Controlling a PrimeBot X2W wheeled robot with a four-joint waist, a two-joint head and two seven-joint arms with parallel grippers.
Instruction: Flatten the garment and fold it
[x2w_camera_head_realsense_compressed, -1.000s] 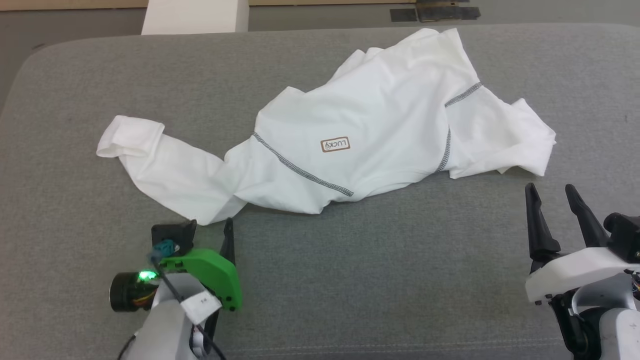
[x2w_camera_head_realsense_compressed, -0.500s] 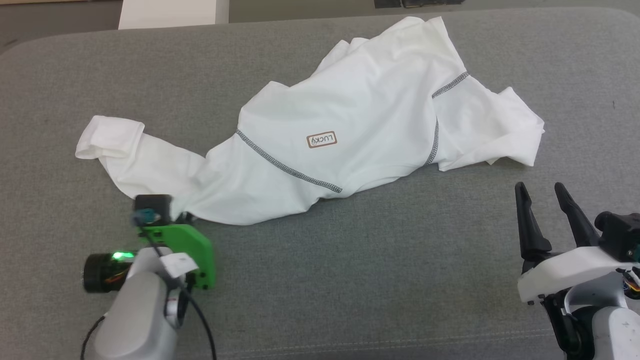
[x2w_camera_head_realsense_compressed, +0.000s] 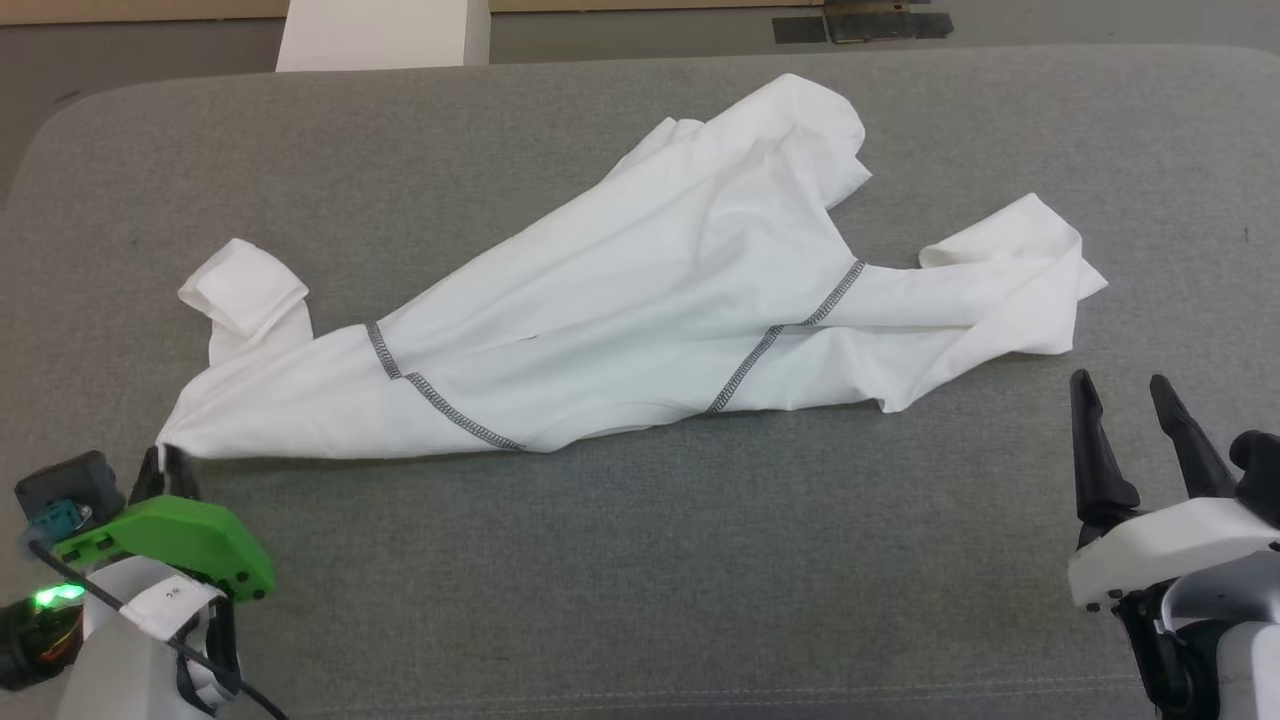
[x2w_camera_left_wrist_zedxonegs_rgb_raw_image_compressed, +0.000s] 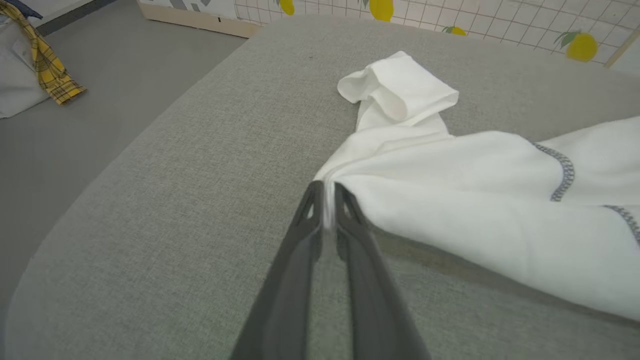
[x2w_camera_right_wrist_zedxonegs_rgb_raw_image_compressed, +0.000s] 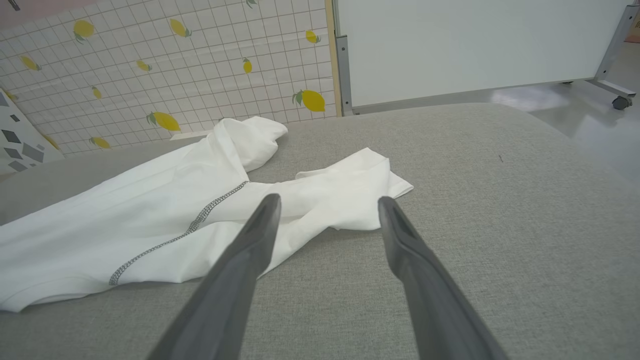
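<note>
left tool (x2w_camera_left_wrist_zedxonegs_rgb_raw_image_compressed: 327, 186) clenched on garment (x2w_camera_head_realsense_compressed: 620, 290) corner | right tool (x2w_camera_head_realsense_compressed: 1118, 378) released, near garment

The white garment (x2w_camera_head_realsense_compressed: 640, 300) lies rumpled across the grey fabric-covered platform (x2w_camera_head_realsense_compressed: 700, 560).

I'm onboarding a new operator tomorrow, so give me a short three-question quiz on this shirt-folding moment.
1. True or false: the right gripper is shut on the garment.
2. The left gripper is: A) pinching an edge of the garment; B) open above it; C) resting on the rolled sleeve.
3. Fill in: the garment's seam stitching is ____.
Key: 1 false, its jaws stand open, clear of the garment; 2 A; 3 grey.
</note>
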